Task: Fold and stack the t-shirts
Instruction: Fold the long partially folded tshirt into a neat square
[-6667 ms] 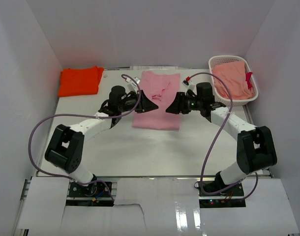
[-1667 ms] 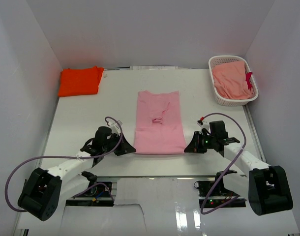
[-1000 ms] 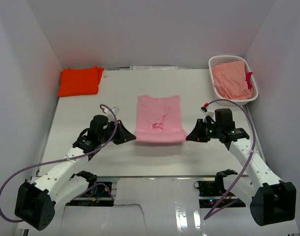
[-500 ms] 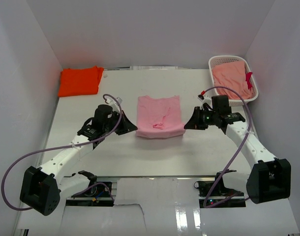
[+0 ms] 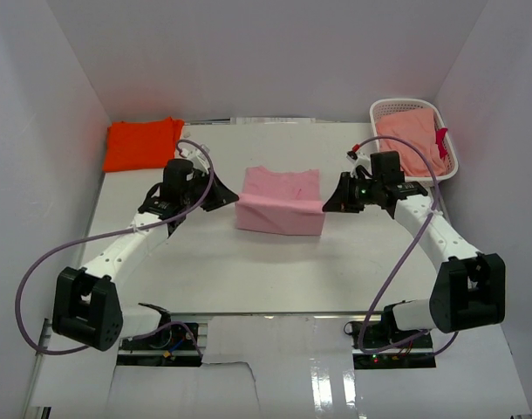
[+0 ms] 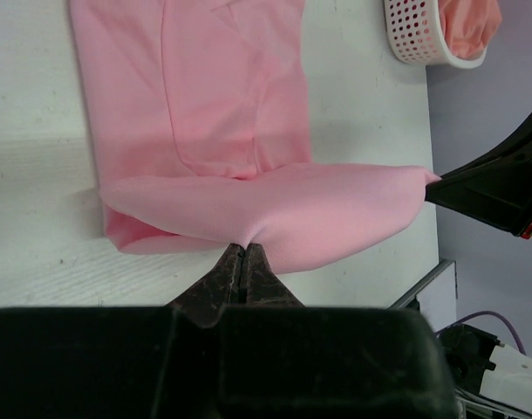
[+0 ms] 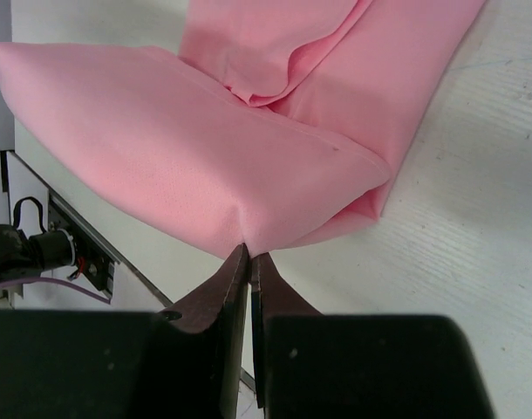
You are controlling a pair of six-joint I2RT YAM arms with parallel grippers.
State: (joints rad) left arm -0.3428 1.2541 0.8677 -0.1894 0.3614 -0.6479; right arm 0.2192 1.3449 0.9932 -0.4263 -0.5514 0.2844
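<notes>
The light pink t-shirt (image 5: 280, 205) lies mid-table, its near half lifted and folded back over the far half. My left gripper (image 5: 235, 198) is shut on the left corner of the raised edge (image 6: 242, 246). My right gripper (image 5: 325, 205) is shut on the right corner (image 7: 248, 248). The lifted cloth sags between the two grippers, as the left wrist view (image 6: 275, 205) and right wrist view (image 7: 179, 148) show. A folded bright orange t-shirt (image 5: 142, 143) rests at the far left corner of the table.
A white lattice basket (image 5: 391, 110) holding salmon cloth (image 5: 412, 142) stands at the far right, just behind my right arm. White walls enclose the table on three sides. Cables loop from both arms over the near table.
Both grippers have carried the pink t-shirt's near edge away from the table's front toward the back, doubling it over itself. The visible shirt is now about half as long.
</notes>
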